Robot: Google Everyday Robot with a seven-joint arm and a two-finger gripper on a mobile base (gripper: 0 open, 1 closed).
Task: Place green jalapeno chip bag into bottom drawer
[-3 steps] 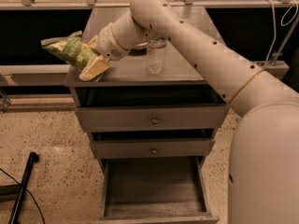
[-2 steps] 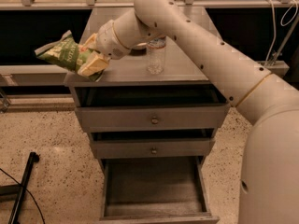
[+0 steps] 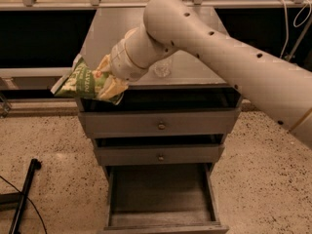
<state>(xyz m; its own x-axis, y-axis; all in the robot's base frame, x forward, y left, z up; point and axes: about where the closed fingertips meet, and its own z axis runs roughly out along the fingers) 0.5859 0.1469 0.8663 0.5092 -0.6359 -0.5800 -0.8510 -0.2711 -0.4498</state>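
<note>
Nearest the camera, the bottom drawer stands pulled out at the foot of the grey cabinet, its flat floor bare. To its left a black rod lies on the speckled floor. Above the open tray the two shallower drawers sit partly pulled out, the middle drawer and the top drawer, each with a round knob. Higher up, at the cabinet's front left corner, the gripper is clamped on the right end of the green jalapeno chip bag, which hangs in the air well above the bottom drawer and off to its left. The bag's long axis runs close to level, left to right across the picture; its free end points left, out past the cabinet's side, and its printed face is turned toward the camera. Behind the wrist, a clear bottle stands upright on the cabinet top. The arm reaches in from the right.
</note>
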